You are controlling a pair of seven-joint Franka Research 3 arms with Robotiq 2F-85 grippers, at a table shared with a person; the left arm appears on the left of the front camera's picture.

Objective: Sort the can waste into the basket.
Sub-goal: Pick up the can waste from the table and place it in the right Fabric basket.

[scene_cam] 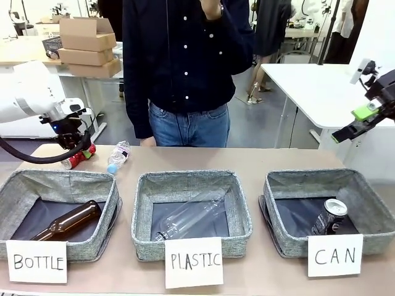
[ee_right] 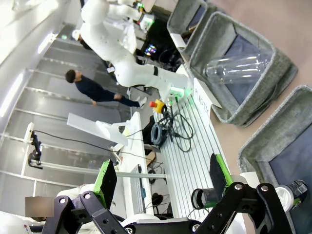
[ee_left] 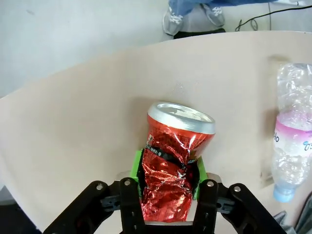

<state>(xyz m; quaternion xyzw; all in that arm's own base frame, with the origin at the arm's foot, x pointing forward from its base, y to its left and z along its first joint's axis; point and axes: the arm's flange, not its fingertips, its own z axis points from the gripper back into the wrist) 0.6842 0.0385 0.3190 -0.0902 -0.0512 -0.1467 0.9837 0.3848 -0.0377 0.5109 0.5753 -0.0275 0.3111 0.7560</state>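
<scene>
A crumpled red can (ee_left: 173, 165) with a silver top lies on the table at the far left, red can (scene_cam: 79, 156), and my left gripper (scene_cam: 73, 148) is shut on it, green pads (ee_left: 137, 165) pressing both sides. A black can (scene_cam: 330, 217) stands tilted inside the grey basket (scene_cam: 370, 206) with the "CAN" card at the right. That basket's corner (ee_right: 265, 151) and the black can's top (ee_right: 298, 189) also appear in the right wrist view. My right gripper (scene_cam: 358, 120) hangs open high above the table's right end, its fingers (ee_right: 108, 180) wide apart with nothing between them.
A clear plastic bottle (scene_cam: 118, 156) with a blue cap lies just right of the red can. The "BOTTLE" basket (scene_cam: 18, 188) holds a brown glass bottle (scene_cam: 68, 222); the "PLASTIC" basket (scene_cam: 241, 209) holds a clear bottle (scene_cam: 188, 219). A person (scene_cam: 185, 68) stands at the far edge.
</scene>
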